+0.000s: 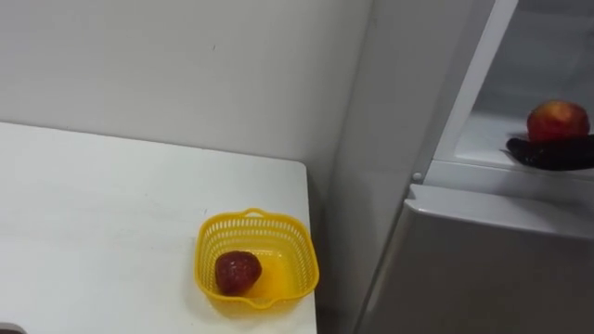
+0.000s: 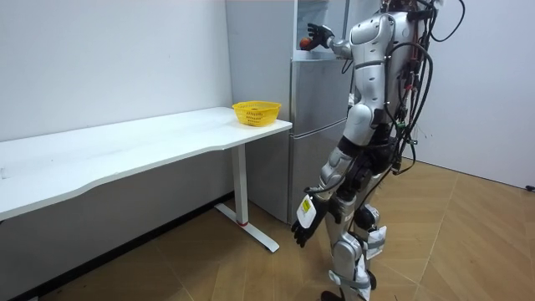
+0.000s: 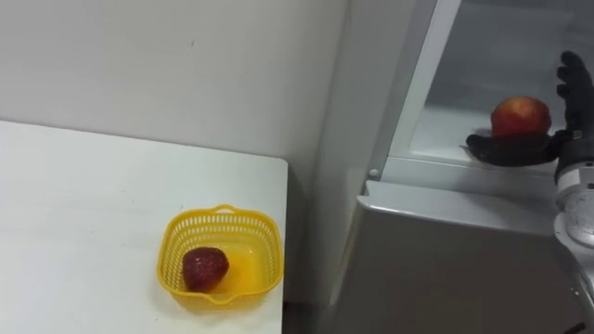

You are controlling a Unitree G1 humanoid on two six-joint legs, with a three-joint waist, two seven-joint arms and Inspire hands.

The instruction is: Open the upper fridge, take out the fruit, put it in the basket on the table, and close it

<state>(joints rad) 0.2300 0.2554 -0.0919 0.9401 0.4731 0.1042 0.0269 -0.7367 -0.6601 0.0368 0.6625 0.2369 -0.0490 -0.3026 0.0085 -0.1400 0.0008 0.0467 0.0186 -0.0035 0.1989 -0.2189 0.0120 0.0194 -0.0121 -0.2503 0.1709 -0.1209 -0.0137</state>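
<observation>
A long white bench (image 1: 93, 213) stands against a plain pale wall (image 1: 186, 65). The room view shows its white legs on a wood-plank floor (image 2: 251, 267). Just past the bench's far end stands one tall grey three-door fridge (image 1: 483, 260). Its two lower doors are closed and its upper compartment is open, showing a white interior.

On the bench, near the corner closest to the fridge, sits a single yellow plastic lattice basket (image 1: 202, 260). It holds one dark red, strawberry-like fruit (image 1: 238, 272), which lies toward the basket's left side.

One round red-and-yellow apple (image 3: 520, 118) is in the upper fridge compartment, close to its front edge.

The robot stands upright facing the fridge, with its right arm raised into the open compartment. The black right hand (image 3: 568, 111) is spread around the apple. Its thumb reaches across low in front of the fruit and its fingers (image 3: 575, 79) stand straight up just to the right, not closed on it. Whether they touch the apple cannot be told.

The left hand (image 2: 303, 227) hangs beside the robot's thigh with its fingers relaxed, holding nothing.
</observation>
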